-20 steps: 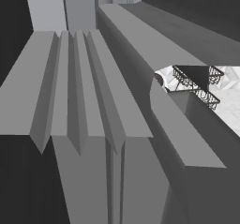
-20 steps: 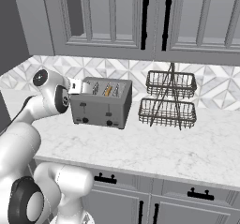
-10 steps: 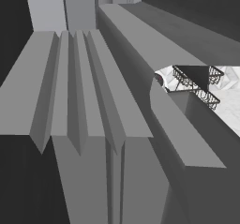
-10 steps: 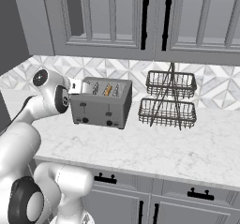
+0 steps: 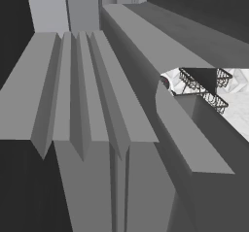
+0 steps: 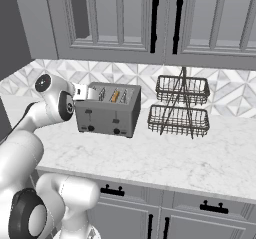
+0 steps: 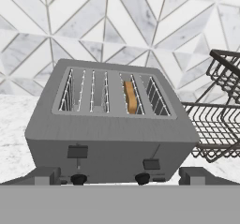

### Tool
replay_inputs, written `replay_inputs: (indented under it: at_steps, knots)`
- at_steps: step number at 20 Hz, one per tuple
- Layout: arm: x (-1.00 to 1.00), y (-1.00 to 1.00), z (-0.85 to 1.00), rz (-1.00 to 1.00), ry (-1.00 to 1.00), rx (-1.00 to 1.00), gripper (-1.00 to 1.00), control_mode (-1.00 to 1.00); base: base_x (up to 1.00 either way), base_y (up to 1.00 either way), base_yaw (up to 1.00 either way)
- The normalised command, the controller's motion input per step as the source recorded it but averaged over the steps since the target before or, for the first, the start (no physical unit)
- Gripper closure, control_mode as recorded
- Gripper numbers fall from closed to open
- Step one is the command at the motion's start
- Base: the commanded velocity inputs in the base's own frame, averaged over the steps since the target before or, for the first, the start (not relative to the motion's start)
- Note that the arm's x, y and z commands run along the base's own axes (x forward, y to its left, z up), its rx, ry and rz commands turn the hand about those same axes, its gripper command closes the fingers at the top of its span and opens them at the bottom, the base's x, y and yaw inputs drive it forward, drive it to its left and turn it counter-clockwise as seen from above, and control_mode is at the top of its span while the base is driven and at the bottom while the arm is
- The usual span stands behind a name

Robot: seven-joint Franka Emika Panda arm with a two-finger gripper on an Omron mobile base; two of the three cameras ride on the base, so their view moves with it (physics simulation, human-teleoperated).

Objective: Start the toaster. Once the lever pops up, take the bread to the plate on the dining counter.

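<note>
Marble-look kitchen surface (image 6: 165, 158) under grey cabinets, diamond-tile wall behind. Task looks barely begun: toaster (image 6: 107, 110) sits on the surface with both front levers (image 7: 77, 152) apparently still up, so starting it seems not yet done; pressing a lever, waiting for the pop-up and carrying the bread to the plate is all left. Bread (image 7: 130, 97) stands on edge inside one of the right-hand slots of the toaster; the other slots look empty. End effector (image 7: 119, 176) hovers just in front of the toaster's lower face, fingers spread wide, holding nothing. Two-tier wire basket rack (image 6: 179, 108) stands just beside the toaster on the surface, both baskets look empty.
</note>
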Motion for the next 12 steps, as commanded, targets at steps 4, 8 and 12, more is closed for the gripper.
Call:
replay_inputs:
  at_steps: [4,8,12]
  knots:
    - [0.00,0.00,0.00,0.00,0.00,0.00,-1.00,-1.00,0.00,0.00,0.00]
    - [0.00,0.00,0.00,0.00,0.00,0.00,-1.00,-1.00,0.00,0.00,0.00]
    - [0.00,0.00,0.00,0.00,0.00,0.00,-1.00,-1.00,0.00,0.00,0.00]
